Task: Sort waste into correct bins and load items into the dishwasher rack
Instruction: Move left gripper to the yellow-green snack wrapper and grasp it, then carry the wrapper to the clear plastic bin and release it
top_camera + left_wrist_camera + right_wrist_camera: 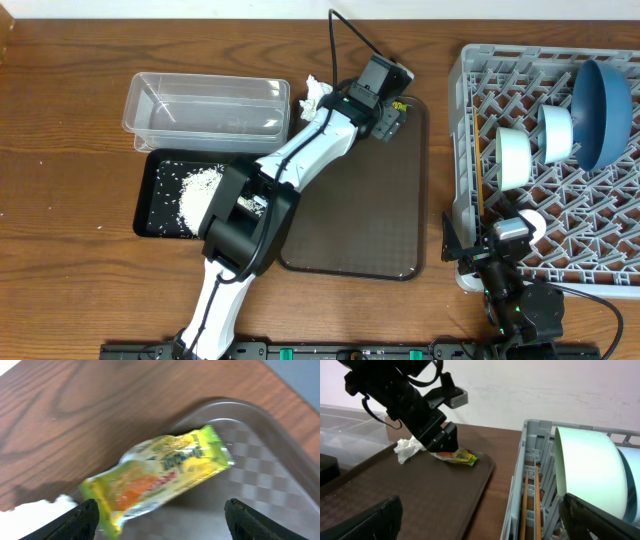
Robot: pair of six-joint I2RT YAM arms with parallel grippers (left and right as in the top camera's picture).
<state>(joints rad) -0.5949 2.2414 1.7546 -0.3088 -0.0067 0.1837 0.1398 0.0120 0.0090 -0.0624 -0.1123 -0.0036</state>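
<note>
The yellow-green snack wrapper point(160, 472) lies at the far corner of the brown tray, also in the right wrist view point(457, 456). My left gripper point(160, 520) is open just above it, fingers either side; overhead it is at the tray's back edge point(390, 118). The crumpled white tissue point(315, 95) lies beside it point(407, 449). Rice grains point(195, 190) lie in the black tray point(150, 205). The clear tub point(205, 105) stands behind. The grey rack point(465, 120) holds the dark-blue bowl point(603, 100), white-blue bowl point(556, 133), pale-green bowl point(513, 157), white cup point(533, 222) and chopsticks point(531, 505). My right gripper point(480, 520) is open, empty, by the rack's near left corner.
The large brown serving tray point(360, 220) lies in the middle, between the bins and the rack. My left arm point(290, 170) stretches across its left part and over the black tray. A few stray rice grains lie on the wood at far left.
</note>
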